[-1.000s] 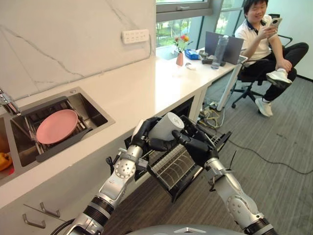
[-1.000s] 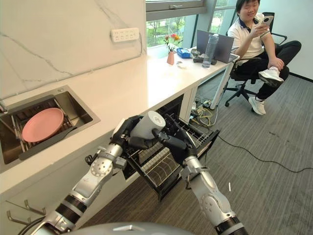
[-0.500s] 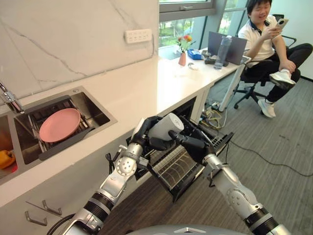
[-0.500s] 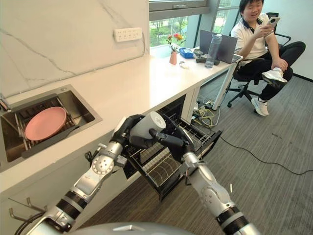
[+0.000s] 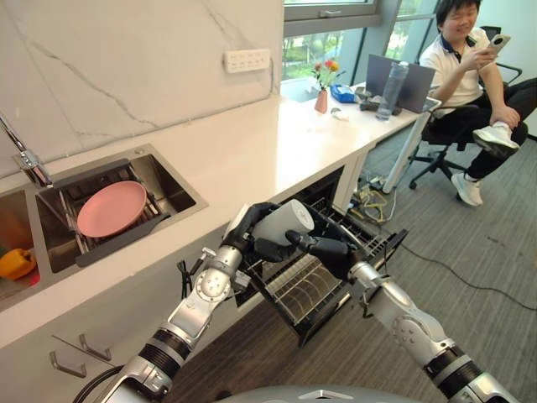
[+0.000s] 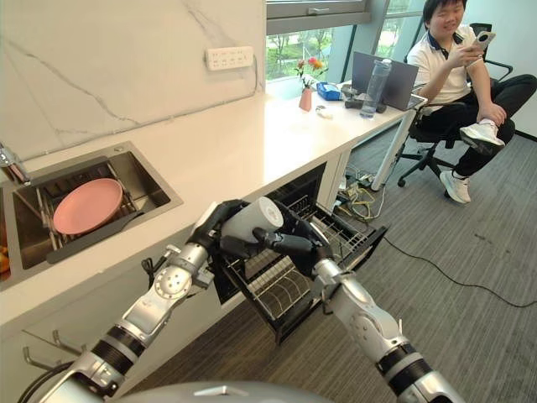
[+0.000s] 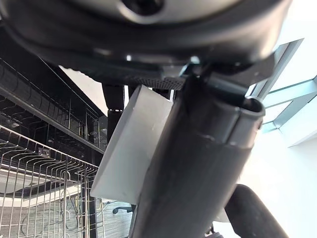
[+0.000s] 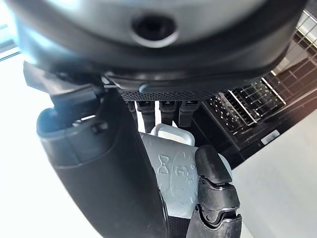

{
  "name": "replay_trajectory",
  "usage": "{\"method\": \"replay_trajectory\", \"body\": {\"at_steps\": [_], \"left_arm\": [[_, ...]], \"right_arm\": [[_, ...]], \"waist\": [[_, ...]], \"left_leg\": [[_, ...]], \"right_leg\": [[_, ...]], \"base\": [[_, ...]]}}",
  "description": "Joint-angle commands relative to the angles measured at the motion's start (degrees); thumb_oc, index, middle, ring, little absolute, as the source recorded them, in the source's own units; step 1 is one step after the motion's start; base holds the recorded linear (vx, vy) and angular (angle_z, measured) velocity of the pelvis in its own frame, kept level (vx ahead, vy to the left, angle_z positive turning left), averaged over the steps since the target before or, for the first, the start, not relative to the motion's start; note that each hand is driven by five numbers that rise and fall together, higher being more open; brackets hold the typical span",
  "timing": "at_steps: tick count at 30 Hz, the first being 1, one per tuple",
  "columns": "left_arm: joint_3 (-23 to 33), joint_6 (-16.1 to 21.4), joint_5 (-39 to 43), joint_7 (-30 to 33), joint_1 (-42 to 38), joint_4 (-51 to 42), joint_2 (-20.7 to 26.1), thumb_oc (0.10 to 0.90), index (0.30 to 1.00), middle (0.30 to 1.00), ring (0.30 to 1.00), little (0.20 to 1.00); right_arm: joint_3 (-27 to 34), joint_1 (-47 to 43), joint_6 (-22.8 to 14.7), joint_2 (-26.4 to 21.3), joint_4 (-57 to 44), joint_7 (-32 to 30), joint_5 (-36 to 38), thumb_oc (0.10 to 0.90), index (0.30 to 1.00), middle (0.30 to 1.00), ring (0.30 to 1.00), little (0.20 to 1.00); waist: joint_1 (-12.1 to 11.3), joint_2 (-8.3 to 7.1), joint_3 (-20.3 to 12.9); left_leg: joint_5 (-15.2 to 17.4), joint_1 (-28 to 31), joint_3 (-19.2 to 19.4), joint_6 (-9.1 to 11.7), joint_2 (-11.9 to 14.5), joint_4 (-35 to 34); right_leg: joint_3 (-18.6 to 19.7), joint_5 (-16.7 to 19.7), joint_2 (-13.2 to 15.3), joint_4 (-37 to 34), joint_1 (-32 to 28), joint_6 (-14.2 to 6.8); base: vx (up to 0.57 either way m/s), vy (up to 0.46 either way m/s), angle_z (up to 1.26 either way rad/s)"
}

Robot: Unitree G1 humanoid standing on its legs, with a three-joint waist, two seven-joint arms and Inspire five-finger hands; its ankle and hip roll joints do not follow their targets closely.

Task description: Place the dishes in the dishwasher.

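Mug [image 5: 284, 222] is held in the air above the pulled-out rack [image 5: 323, 281], just off the counter [image 5: 252, 159] edge, with both hands at it. That looks like a handover or re-grip so it can go down into the rack at a usable angle; that's a guess from the pose.

Left hand [image 5: 245, 228] comes up from lower left, fingers wrapped round the mug body from behind and below. Its wrist view shows the pale mug wall [image 7: 131, 144] tight against the curled fingers, wire rack past it.

Right hand [image 5: 331, 250] reaches in from lower right, forearm roughly level, fingers pointing at the mug's closed base. Right wrist view: mug [image 8: 181, 168] with its handle sits between thumb and finger row, which are still open round it, so it doesn't grip yet.

Mug lies tilted, base facing right/up, not yet in the rack.

Plate [image 5: 111, 208] is in the sink [image 5: 180, 191], untouched, well apart from both hands. A person [image 5: 470, 59] sits on a chair at far right, away from the work.
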State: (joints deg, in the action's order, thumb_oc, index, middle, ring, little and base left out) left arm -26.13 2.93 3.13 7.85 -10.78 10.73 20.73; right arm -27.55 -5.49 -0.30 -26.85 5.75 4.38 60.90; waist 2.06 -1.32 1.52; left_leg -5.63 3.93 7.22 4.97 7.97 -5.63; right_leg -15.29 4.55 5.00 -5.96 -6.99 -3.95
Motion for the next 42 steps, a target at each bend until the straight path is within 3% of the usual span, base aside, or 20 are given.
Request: {"method": "replay_trajectory", "body": {"at_steps": [1,5,11,20,27,28,29,30,42], "left_arm": [[-7.6,6.0,-2.0,-1.1,-16.7,1.7,-4.5,0.4,0.3,0.3,0.3,0.3],[-7.1,5.4,-0.8,0.6,-16.8,2.0,-4.8,0.4,0.3,0.3,0.3,0.3],[-8.9,5.7,-6.6,4.3,-17.9,1.0,-4.6,0.4,0.3,0.3,0.3,0.3],[-13.3,6.1,-18.3,9.8,-21.4,3.1,-4.5,0.4,0.3,0.3,0.3,0.3],[-15.5,5.4,-20.4,10.8,-22.8,6.2,-5.9,0.4,0.3,0.3,0.3,0.3],[-15.6,5.4,-20.0,10.9,-22.7,6.5,-6.2,0.4,0.3,0.3,0.3,0.3],[-15.6,5.4,-20.0,10.9,-22.7,6.5,-6.2,0.4,0.3,0.3,0.3,0.3],[-15.7,5.3,-19.4,11.1,-22.7,6.9,-6.5,0.4,0.3,0.3,0.3,0.3],[-15.5,4.7,-17.3,12.2,-22.9,6.8,-6.9,0.4,0.3,0.3,0.3,0.3]], "right_arm": [[-4.8,-13.4,-3.5,8.2,-8.4,6.7,1.3,0.8,0.9,0.9,0.9,0.9],[-4.7,-13.5,-5.4,11.4,-8.3,3.2,0.4,0.8,0.9,0.9,0.9,0.9],[-6.1,-14.5,-6.4,12.3,-9.6,1.2,-4.5,0.8,0.9,0.9,0.9,0.9],[-10.2,-18.4,-7.8,14.0,-11.9,0.5,-2.9,0.8,0.9,0.9,0.9,0.9],[-11.7,-20.0,-8.6,16.4,-11.5,-0.6,0.1,0.8,0.9,0.9,0.9,0.9],[-11.8,-20.0,-8.7,16.6,-11.5,-0.9,0.1,0.615,0.622,0.622,0.622,0.622],[-11.8,-20.0,-8.7,16.6,-11.5,-0.9,0.1,0.525,0.488,0.488,0.488,0.488],[-11.7,-19.8,-9.0,16.8,-11.4,-1.7,-0.3,0.4,0.3,0.3,0.3,0.3],[-10.5,-18.3,-9.8,17.1,-11.4,-5.0,-2.8,0.4,0.3,0.3,0.3,0.3]], "waist": [[-0.8,0.08,0.4],[-0.7,0.3,0.5],[-1.0,0.32,0.9],[-1.5,-0.06,1.4],[-1.6,-0.13,1.6],[-1.6,-0.12,1.6],[-1.6,-0.12,1.6],[-1.6,-0.05,1.7],[-1.3,0.07,1.7]], "left_leg": [[6.9,3.0,-0.3,-1.3,-2.8,0.6],[6.9,3.0,-0.3,-1.4,-2.9,0.6],[7.0,2.7,-0.7,-1.6,-3.1,0.6],[7.1,2.1,-1.1,-1.8,-3.4,0.6],[7.1,1.7,-1.2,-1.8,-3.6,0.6],[7.1,1.7,-1.2,-1.9,-3.6,0.6],[7.1,1.7,-1.2,-1.9,-3.6,0.6],[7.1,1.6,-1.3,-1.9,-3.7,0.6],[7.3,1.7,-1.3,-2.1,-3.9,0.6]], "right_leg": [[-0.5,-3.3,2.8,1.0,0.4,-4.4],[-0.5,-3.3,2.8,1.0,0.4,-4.3],[-0.4,-3.2,2.9,1.0,0.4,-4.3],[-0.4,-2.8,3.0,1.0,0.6,-4.2],[-0.4,-2.6,3.1,1.1,0.7,-4.2],[-0.4,-2.6,3.1,1.1,0.7,-4.2],[-0.4,-2.6,3.1,1.1,0.7,-4.2],[-0.4,-2.5,3.2,1.1,0.7,-4.2],[-0.2,-2.3,3.2,1.2,0.7,-4.1]], "base": [[0.0,0.0,0.0],[0.0,0.0,0.0],[0.0,0.001,0.01],[0.0,0.001,0.01],[0.0,0.0,0.0],[0.0,0.0,0.0],[0.0,0.0,0.0],[0.0,0.0,0.0],[0.0,0.0,0.0]]}}
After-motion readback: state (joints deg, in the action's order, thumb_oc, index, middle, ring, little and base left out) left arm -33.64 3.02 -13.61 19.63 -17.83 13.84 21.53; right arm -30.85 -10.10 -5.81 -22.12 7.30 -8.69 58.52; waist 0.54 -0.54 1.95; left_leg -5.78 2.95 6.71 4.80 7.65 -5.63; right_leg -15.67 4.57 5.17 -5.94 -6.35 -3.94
